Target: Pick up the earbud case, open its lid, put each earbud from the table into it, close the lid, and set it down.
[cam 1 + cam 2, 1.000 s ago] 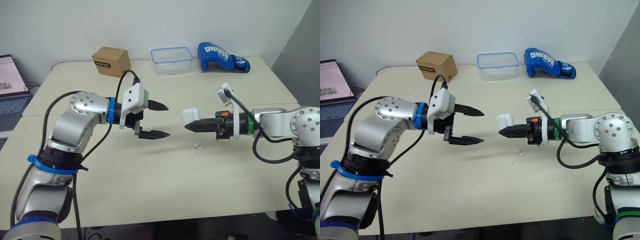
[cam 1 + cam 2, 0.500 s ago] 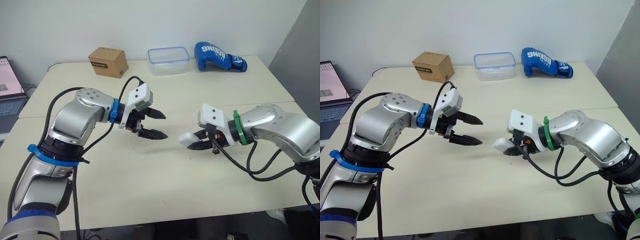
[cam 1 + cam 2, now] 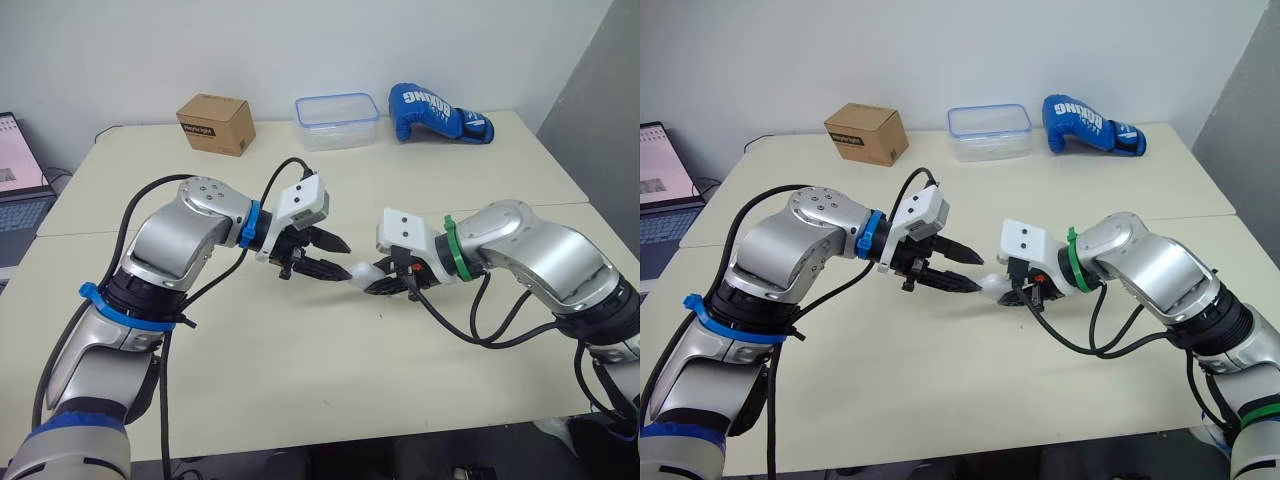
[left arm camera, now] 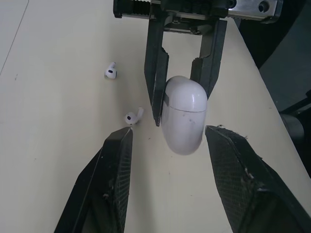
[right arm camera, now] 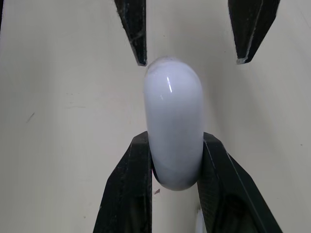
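The white earbud case (image 4: 183, 114) has its lid down and hangs just above the table's middle. My right gripper (image 5: 175, 143) is shut on the case's lower end. Pointing at it from the left, my left gripper (image 3: 335, 258) is open, one fingertip (image 4: 124, 138) on each side of the case's free end, not touching. Two white earbuds lie loose on the table beside the case, one (image 4: 132, 116) close to it and the other (image 4: 111, 72) a little farther off.
Along the far edge stand a cardboard box (image 3: 215, 122), a clear plastic container (image 3: 337, 120) and a blue boxing glove (image 3: 440, 113). A laptop (image 3: 18, 160) sits off the left side. Bare tabletop (image 3: 300, 370) lies in front of both grippers.
My right arm turned and brought the case down and leftward. My left gripper moved right until its open fingers flank the case. The camera shifted slightly.
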### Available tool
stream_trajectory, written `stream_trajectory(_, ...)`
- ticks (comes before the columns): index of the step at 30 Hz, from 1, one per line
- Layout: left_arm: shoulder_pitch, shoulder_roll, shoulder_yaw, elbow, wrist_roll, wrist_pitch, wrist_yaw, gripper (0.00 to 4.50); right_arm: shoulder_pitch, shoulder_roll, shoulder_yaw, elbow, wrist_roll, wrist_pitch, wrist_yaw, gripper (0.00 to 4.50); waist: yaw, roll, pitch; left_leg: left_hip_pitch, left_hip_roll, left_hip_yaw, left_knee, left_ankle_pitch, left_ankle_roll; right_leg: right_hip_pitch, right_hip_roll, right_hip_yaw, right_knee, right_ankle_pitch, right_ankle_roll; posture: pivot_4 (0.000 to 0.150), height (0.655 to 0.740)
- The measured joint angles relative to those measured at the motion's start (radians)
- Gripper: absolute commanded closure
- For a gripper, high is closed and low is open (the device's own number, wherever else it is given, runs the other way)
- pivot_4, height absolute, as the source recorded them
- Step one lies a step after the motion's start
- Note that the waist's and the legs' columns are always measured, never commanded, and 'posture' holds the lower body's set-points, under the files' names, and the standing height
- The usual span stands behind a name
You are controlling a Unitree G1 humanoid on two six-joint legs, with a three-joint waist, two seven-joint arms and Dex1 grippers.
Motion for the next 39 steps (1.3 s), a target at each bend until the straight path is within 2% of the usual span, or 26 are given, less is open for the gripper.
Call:
stream_trajectory(8,0.013,0.000,-0.028,-0.030,0.001,0.020,-0.004,2.07,-0.012,0.025,0.017,0.024,-0.069,0.009,0.034,3.62,0.000,0.000,0.000,0.000,0.000,0.000,0.000,0.000,0.000,0.000,0.000,0.000,0.000,0.000,0.000,0.150,0.7307)
stream_trajectory(26,0.013,-0.025,-0.040,-0.016,0.046,-0.006,0.004,2.07,-0.038,0.055,0.017,0.022,-0.093,0.078,0.060,3.62,0.000,0.000,0.000,0.000,0.000,0.000,0.000,0.000,0.000,0.000,0.000,0.000,0.000,0.000,0.000,0.150,0.7307)
stream_trajectory(29,0.013,-0.025,-0.040,-0.016,0.051,-0.006,0.003,2.60,-0.039,0.057,0.017,0.020,-0.093,0.091,0.060,3.62,0.000,0.000,0.000,0.000,0.000,0.000,0.000,0.000,0.000,0.000,0.000,0.000,0.000,0.000,0.000,0.150,0.7307)
stream_trajectory(33,0.013,-0.026,-0.041,-0.016,0.060,-0.009,0.003,3.79,-0.042,0.062,0.015,0.017,-0.089,0.109,0.064,3.62,0.000,0.000,0.000,0.000,0.000,0.000,0.000,0.000,0.000,0.000,0.000,0.000,0.000,0.000,0.000,0.150,0.7307)
stream_trajectory(39,0.013,-0.027,-0.041,-0.015,0.070,-0.020,0.005,3.79,-0.046,0.073,0.010,0.017,-0.083,0.141,0.064,3.62,0.000,0.000,0.000,0.000,0.000,0.000,0.000,0.000,0.000,0.000,0.000,0.000,0.000,0.000,0.000,0.150,0.7307)
